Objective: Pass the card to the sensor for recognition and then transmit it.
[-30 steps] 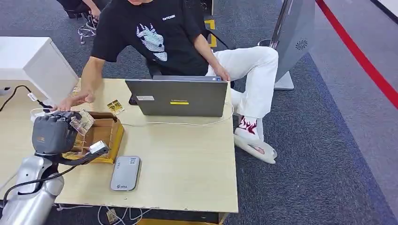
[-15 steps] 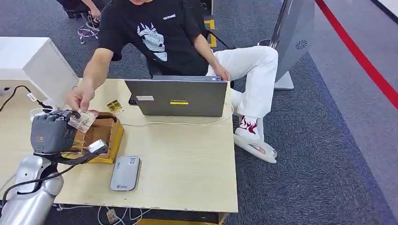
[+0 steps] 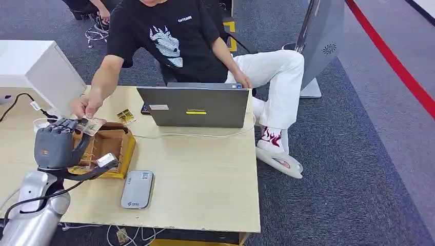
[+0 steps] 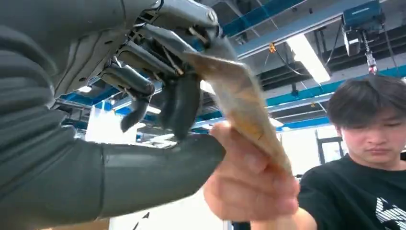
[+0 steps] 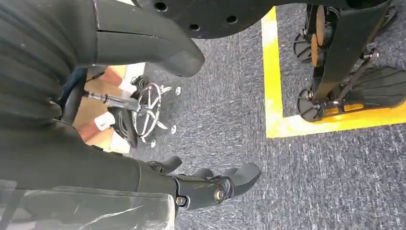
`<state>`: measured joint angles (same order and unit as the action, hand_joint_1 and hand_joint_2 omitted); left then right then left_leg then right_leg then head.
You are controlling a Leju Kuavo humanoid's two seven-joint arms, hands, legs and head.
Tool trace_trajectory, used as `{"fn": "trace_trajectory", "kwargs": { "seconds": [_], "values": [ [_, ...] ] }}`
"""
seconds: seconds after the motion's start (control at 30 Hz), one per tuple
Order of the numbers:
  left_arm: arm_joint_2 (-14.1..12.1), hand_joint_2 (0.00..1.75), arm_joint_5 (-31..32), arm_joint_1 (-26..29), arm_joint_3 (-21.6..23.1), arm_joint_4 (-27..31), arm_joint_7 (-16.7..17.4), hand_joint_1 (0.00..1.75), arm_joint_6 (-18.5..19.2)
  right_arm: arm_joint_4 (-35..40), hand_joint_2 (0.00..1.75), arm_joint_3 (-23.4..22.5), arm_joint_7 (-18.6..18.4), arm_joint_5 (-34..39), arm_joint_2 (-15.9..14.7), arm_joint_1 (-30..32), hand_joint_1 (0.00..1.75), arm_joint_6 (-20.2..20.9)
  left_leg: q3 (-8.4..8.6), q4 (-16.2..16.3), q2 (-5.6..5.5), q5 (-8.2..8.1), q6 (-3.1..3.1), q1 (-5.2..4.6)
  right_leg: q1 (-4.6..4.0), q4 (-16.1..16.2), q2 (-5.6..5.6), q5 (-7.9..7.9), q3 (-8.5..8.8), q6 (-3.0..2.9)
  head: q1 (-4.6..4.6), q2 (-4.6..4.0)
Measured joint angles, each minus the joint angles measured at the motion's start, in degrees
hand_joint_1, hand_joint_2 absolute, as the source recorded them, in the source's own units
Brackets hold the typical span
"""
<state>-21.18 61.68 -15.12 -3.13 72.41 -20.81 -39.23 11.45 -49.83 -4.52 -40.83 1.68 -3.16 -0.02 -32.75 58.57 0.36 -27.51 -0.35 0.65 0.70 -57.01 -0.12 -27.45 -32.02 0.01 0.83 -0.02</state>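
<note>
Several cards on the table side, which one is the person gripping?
The card at the left hand's fingertips, pinched by the person's hand; another card lies untouched by the laptop.

A robotics lab or test hall in an industrial building: grey carpet floor [image 3: 359, 169] marked with a red line [image 3: 395, 61] and yellow tape [image 5: 277, 72], a light wooden surface [image 3: 205, 179] carrying a grey open laptop [image 3: 195, 107], and blue ceiling beams [image 4: 306, 91] with strip lights [image 4: 304, 55] overhead.
</note>
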Motion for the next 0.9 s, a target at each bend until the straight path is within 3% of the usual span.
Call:
{"fn": "trace_trajectory", "kwargs": {
  "seconds": [0.27,0.4,0.47,0.53,0.67,0.77,0.9],
  "values": [
    [2.5,1.75,-0.6,2.2,-1.7,1.8,-3.3,0.00,-0.2,0.0,1.75,-0.4,0.0,-0.2,0.1,0.0,0.00,-0.2,0.00,0.0,-0.01,0.00,0.00,0.00,0.00,0.0,-0.01,0.00,0.01,0.00,-0.02,0.00],
    [5.6,1.75,-5.5,4.0,-5.5,4.2,-9.9,0.00,-0.2,0.0,1.75,-0.7,0.0,-0.2,0.1,0.0,0.00,-0.5,-0.02,0.0,0.00,0.00,0.00,0.00,0.00,0.0,-0.01,0.00,0.02,0.00,-0.02,0.02],
    [8.5,1.75,-12.5,5.7,-9.8,6.4,-15.4,0.00,-0.3,0.0,1.75,-1.2,0.0,0.0,0.2,0.0,0.00,-1.0,-0.03,0.0,0.06,-0.02,0.01,0.00,0.00,0.0,0.04,0.00,0.02,0.00,-0.04,0.00],
    [10.6,1.75,-22.6,8.0,-13.8,8.6,-18.2,0.00,-0.3,0.0,1.75,-1.7,0.2,0.2,0.4,0.1,0.00,-1.2,-0.01,0.0,0.21,-0.08,0.04,0.01,0.00,0.0,0.18,-0.01,-0.02,0.00,-0.02,0.02],
    [13.2,1.75,-43.7,12.9,-22.0,14.0,-19.0,0.00,-0.4,0.0,1.75,-2.8,0.4,0.7,0.4,0.2,0.00,-1.6,-0.05,0.0,0.21,-0.12,0.03,0.03,0.00,0.0,0.18,-0.05,-0.05,-0.04,-0.02,0.00],
    [15.4,1.75,-60.6,15.5,-30.8,16.7,-19.2,0.00,1.4,0.0,1.75,-3.5,0.6,0.7,0.4,0.3,0.00,-2.1,-0.05,0.0,0.21,-0.13,0.03,0.04,0.00,0.0,0.17,-0.09,-0.09,0.00,0.00,0.00],
    [17.5,1.75,-62.6,17.9,-39.5,18.7,-19.3,0.00,2.4,0.0,1.75,-4.3,0.9,0.7,0.5,0.3,0.00,-2.1,-0.11,0.0,0.08,-0.12,0.04,0.03,-0.01,0.0,0.01,-0.11,-0.10,0.01,-0.02,0.00]
  ]
}}
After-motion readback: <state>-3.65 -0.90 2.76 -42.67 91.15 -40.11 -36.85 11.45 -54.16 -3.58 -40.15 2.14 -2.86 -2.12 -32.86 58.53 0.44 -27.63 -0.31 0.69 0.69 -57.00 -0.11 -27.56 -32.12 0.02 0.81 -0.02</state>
